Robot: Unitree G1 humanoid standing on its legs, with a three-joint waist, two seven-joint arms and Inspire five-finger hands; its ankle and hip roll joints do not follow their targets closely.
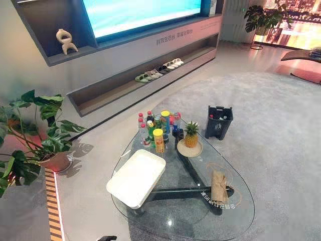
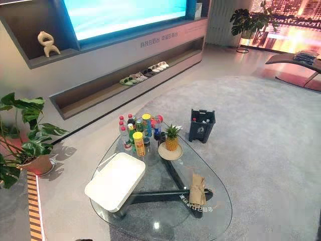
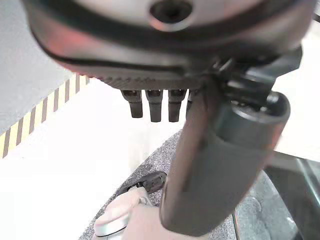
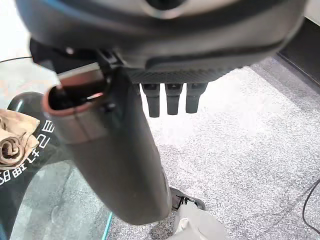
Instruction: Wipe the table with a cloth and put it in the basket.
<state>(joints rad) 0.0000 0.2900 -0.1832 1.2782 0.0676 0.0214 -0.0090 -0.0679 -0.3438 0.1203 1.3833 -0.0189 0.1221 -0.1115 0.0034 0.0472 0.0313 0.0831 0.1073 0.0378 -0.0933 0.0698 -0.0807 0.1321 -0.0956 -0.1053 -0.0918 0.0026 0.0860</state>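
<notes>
Head views: glass table (image 1: pixel 200 217) stands on grey carpet (image 1: pixel 281 125). The cloth (image 1: pixel 218 186), tan and bunched up, lies on the near right part of the glass, nothing touching it. White tray (image 1: pixel 136 177) sits on the near left part, well apart from the cloth. Cluster of bottles (image 1: pixel 156 123) at the far end, with a yellow can (image 1: pixel 158 140) at its near edge. Pineapple (image 1: pixel 190 134) stands upright on a plate (image 1: pixel 198 150) just right of the bottles. Dark basket (image 1: pixel 218 122) is on the carpet past the table's far right side, off the glass and apart from the cloth; some small items inside, can't tell what. Potted plant (image 1: pixel 35 130) on the floor at left. Wall shelf behind holds a row of slippers (image 1: pixel 159 70) and a pale sculpture (image 1: pixel 65 41).

Left wrist view: left hand (image 3: pixel 220 150) hangs over pale floor and the carpet edge. Its fingers (image 3: pixel 155 106) point straight down in a row, thumb out in front, nothing between them. Striped floor strip (image 3: pixel 35 125) runs off to the side.

Right wrist view: right hand (image 4: pixel 120 150) hangs above the carpet beside the table's edge. Its fingers (image 4: pixel 172 102) are straight and spread from the thumb, holding nothing. The cloth shows past the thumb, lying on the glass, clear of the hand.
</notes>
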